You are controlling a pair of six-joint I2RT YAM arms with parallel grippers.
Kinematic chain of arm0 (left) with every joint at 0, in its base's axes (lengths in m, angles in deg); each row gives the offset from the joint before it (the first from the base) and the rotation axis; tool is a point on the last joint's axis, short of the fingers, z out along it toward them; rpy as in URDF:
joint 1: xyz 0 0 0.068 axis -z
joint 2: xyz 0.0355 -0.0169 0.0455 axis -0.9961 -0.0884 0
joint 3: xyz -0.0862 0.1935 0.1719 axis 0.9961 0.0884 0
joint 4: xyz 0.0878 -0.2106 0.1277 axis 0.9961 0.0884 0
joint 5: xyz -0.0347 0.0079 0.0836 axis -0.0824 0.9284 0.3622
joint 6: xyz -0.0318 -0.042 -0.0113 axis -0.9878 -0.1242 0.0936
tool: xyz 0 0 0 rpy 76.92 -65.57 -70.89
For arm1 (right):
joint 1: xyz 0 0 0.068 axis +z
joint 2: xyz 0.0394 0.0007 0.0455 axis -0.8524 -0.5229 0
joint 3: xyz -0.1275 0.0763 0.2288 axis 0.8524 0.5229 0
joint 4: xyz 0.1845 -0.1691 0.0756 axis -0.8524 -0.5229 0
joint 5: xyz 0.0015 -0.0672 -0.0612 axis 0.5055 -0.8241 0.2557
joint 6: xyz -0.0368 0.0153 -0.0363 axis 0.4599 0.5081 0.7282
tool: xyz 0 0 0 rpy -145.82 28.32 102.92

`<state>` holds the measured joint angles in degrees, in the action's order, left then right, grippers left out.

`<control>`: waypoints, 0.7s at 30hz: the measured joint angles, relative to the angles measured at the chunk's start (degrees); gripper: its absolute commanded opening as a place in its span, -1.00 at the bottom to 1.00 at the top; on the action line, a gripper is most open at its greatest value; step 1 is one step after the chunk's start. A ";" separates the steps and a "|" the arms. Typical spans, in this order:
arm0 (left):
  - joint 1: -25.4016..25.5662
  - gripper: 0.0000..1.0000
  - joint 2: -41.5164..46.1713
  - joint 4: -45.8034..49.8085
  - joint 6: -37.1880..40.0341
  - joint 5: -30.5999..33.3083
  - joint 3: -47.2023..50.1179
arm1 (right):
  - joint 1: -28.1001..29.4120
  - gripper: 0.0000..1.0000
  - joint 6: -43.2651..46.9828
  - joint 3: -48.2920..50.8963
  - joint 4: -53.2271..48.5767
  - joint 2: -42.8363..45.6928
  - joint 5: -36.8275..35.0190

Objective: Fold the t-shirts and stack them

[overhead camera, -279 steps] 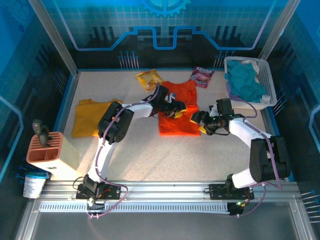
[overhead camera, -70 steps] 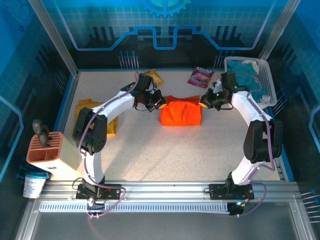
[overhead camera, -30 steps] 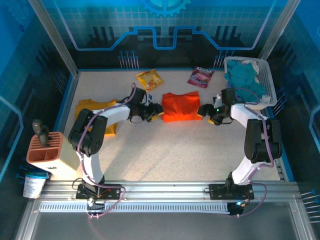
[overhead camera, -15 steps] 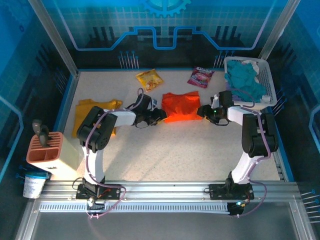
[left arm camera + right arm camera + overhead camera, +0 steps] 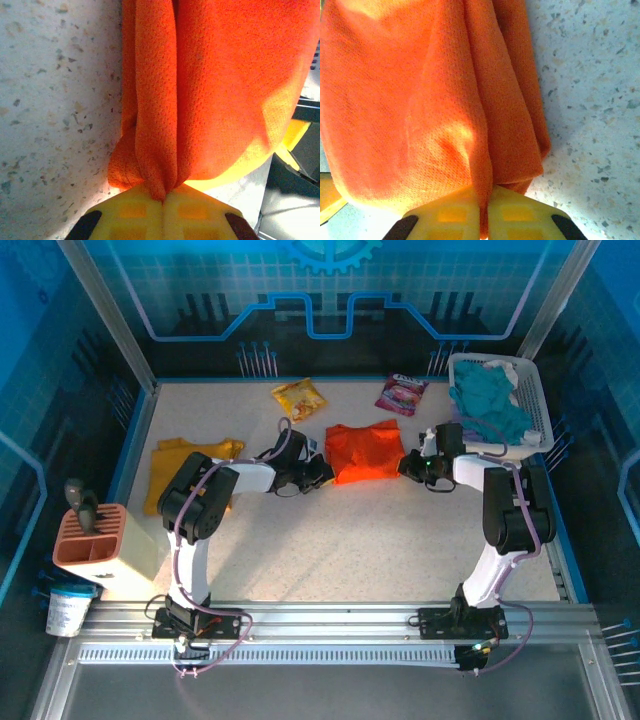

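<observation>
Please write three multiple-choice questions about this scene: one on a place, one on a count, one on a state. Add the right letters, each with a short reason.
1. Where is the yellow shirt?
A. on the table, left of the orange shirt
B. on top of the orange shirt
C. in a gripper

2. How many snack packets lie on the table?
A. one
B. two
C. three

3. What is the state of the left gripper and the right gripper?
A. both open
B. both shut on the orange shirt
C. only one shut

Key:
1 A: it lies at the left, apart from the orange shirt.
2 B: a yellow one and a pink one lie at the far side.
3 B: each wrist view shows orange cloth pinched between closed fingers.
</observation>
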<state>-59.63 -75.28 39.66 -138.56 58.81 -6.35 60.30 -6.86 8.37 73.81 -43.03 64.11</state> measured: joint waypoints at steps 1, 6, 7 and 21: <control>0.00 -1.00 0.00 0.02 0.00 0.09 0.00 | 0.00 -0.88 0.04 0.28 0.00 0.09 0.02; 0.00 -1.00 0.15 0.22 -0.48 0.09 0.15 | -0.02 -0.99 -0.24 2.01 -1.51 1.62 -0.02; 0.04 -1.00 0.46 0.31 -0.90 0.09 0.46 | -0.02 -1.00 -0.33 2.25 -2.29 2.12 0.00; 10.84 -1.00 16.85 4.11 -7.56 4.42 15.96 | 0.00 -0.98 -0.70 14.84 -19.63 21.29 -0.48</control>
<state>-48.79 -58.43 43.77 -146.12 63.22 9.60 60.30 -7.56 23.21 54.18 -21.74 63.63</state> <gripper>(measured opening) 0.062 0.055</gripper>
